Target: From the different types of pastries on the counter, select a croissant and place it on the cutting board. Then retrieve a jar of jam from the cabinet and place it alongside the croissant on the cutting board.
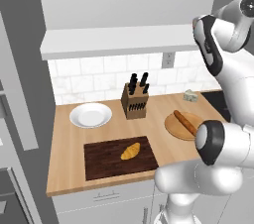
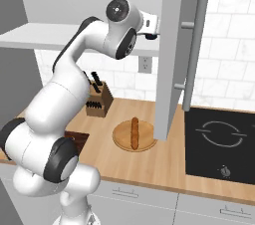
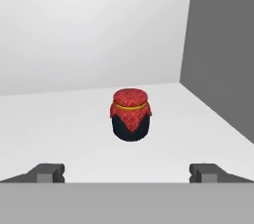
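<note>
Croissant (image 1: 130, 151) already lies on the cutting board (image 1: 101, 163), so you have only the jar of jam (image 3: 130, 114) left, upright inside the cabinet (image 3: 74, 114) at twelve o'clock of your wide-open, empty gripper (image 3: 127, 173).

rendered home kitchen, wooden counter (image 1: 69, 166), tiled backsplash (image 1: 89, 77), knife block (image 1: 134, 100), hob (image 2: 221, 142) (black glass)
</note>
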